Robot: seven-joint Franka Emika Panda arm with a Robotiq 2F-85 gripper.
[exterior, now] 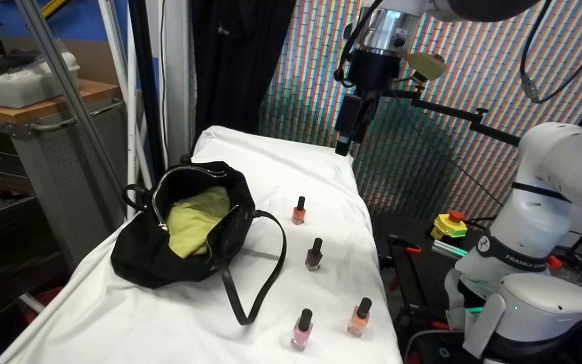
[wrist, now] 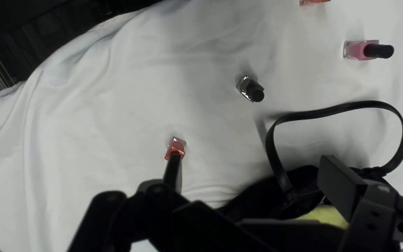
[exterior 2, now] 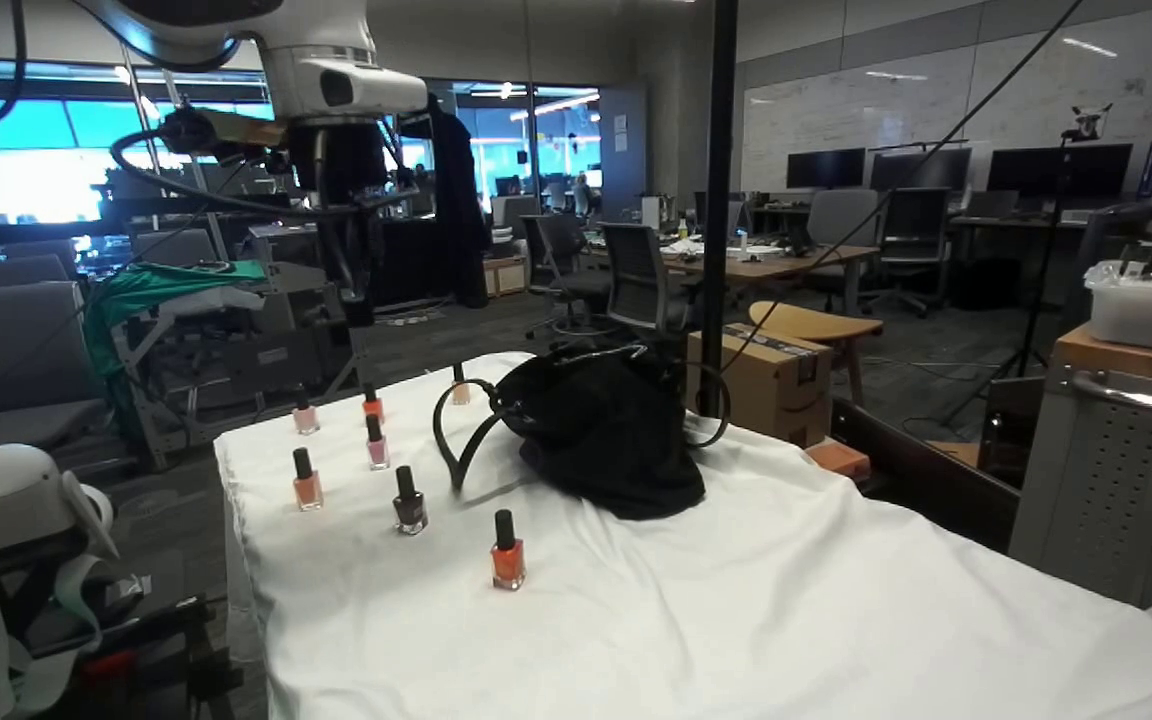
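Observation:
My gripper (wrist: 257, 176) is open and empty, its fingers (wrist: 339, 187) wide apart high above the white-covered table. In both exterior views the gripper (exterior: 344, 141) hangs in the air, touching nothing. A red nail polish bottle (wrist: 176, 147) stands upright below it; in the wrist view the far finger overlaps its black cap. Beyond it are a dark bottle (wrist: 248, 87), a pink one (wrist: 359, 50) and an orange one (wrist: 313, 1), cut off by the frame. A black bag (exterior: 144, 258) lies with its mouth open, yellow-green cloth (exterior: 195, 222) inside. The gripper partly hides it in the wrist view.
The bag's strap (exterior: 271, 283) loops onto the cloth near the bottles. More bottles, among them a pale pink one (exterior 2: 306, 415) and a beige one (exterior 2: 460, 390), stand at the table's other end. A dark pole (exterior 2: 716, 200) rises behind the bag; a yellow emergency stop (exterior: 449, 226) sits by the robot base.

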